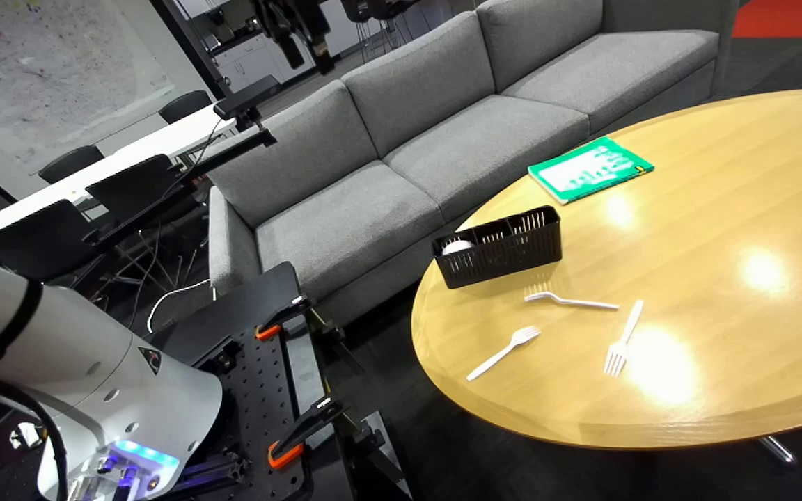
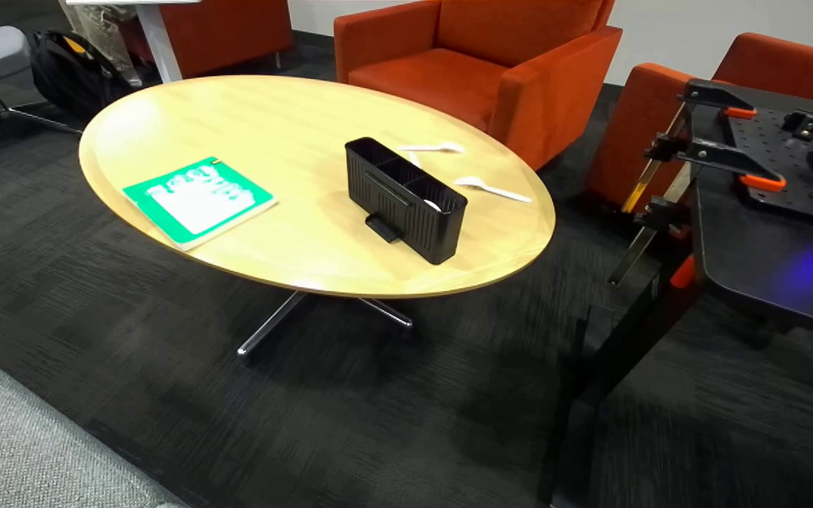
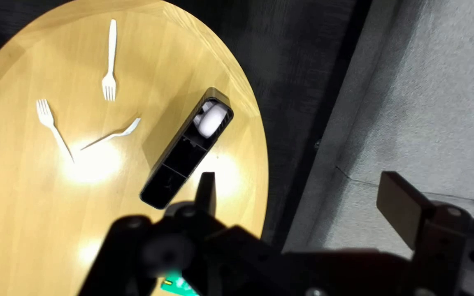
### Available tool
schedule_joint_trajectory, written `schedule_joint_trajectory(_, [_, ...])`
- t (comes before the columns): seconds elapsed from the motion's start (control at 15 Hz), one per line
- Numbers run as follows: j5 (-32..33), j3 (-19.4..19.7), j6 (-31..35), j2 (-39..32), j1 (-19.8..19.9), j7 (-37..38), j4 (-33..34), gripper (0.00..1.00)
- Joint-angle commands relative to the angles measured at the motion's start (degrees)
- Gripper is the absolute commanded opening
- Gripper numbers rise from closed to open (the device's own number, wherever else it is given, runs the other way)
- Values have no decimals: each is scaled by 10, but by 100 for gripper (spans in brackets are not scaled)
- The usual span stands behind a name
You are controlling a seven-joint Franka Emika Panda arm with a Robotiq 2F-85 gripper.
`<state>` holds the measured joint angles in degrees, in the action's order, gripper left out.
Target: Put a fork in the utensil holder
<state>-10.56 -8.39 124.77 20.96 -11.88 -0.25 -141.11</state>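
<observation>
White forks [image 3: 111, 61] lie loose near the utensil holder [image 1: 502, 257], presumably meant for loading, so my fingers [image 3: 403, 205] stand apart, empty.

Three forks [image 1: 505, 349] lie on the counter [image 1: 686, 250] at frame right in an exterior view, below the utensil holder [image 1: 502, 259]; a booklet [image 1: 590, 169] sits to its upper right.

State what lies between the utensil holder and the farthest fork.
In the wrist view, a white plastic utensil on its side lies between utensil holder and fork.
</observation>
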Motion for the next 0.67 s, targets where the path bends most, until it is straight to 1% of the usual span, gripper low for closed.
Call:
schedule_joint_trajectory(0.0, [9, 26, 62, -102, 51, 33, 14, 100])
schedule_joint_trajectory(0.13, [5, 41, 95, -164, 73, 51, 31, 100])
schedule_joint_trajectory(0.27, [-4, 52, 110, -209, 87, 82, 49, 100])
schedule_joint_trajectory(0.4, [-9, 58, 122, -260, 93, 126, 74, 100])
schedule_joint_trajectory(0.6, [-15, 65, 176, -340, 91, 204, 109, 100])
